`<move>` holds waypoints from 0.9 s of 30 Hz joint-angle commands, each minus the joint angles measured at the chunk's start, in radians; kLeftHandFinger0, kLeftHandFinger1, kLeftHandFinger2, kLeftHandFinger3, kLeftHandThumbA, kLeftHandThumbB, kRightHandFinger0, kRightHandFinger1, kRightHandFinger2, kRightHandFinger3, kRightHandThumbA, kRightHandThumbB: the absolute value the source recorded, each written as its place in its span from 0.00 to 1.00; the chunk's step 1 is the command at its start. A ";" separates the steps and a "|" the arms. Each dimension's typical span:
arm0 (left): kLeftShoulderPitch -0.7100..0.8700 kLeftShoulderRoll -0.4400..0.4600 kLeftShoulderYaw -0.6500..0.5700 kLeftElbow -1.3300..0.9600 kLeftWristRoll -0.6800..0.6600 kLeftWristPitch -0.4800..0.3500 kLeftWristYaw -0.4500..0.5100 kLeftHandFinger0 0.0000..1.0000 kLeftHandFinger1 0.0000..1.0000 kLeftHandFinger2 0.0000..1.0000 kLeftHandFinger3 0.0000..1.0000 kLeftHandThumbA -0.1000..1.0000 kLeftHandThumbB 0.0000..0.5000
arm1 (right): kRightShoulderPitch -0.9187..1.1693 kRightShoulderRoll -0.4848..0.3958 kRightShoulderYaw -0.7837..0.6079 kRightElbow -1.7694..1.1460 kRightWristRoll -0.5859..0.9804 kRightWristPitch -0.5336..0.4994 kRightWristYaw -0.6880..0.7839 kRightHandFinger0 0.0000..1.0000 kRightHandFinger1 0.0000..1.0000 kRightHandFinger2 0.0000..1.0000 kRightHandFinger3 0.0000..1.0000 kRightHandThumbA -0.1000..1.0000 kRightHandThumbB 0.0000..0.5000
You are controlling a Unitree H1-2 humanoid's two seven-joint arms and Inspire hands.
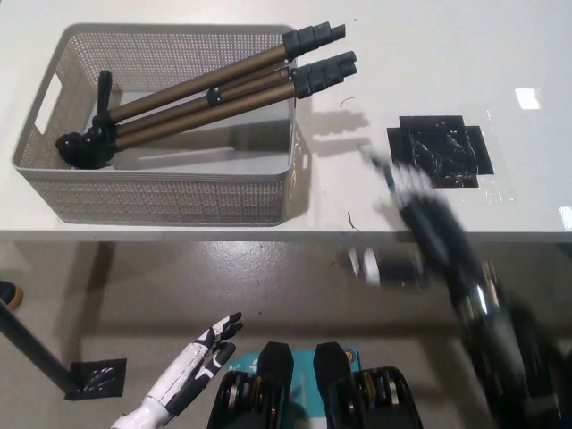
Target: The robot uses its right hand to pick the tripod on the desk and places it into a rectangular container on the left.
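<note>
Tripod (206, 98) lies in mesh container (161, 197), feet overhanging its rim; right hand (420, 210) blurred, fingers unreadable.

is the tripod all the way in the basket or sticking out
Sticking out. The tripod has its head down inside the basket, but its folded legs slant up over the right rim, so the feet hang past it above the desk.
</note>
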 commanded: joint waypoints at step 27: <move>-0.010 -0.021 0.111 0.024 -0.037 -0.044 0.054 1.00 1.00 1.00 1.00 1.00 1.00 | 0.320 0.110 -0.257 0.208 0.645 -0.380 0.034 1.00 1.00 1.00 1.00 1.00 0.86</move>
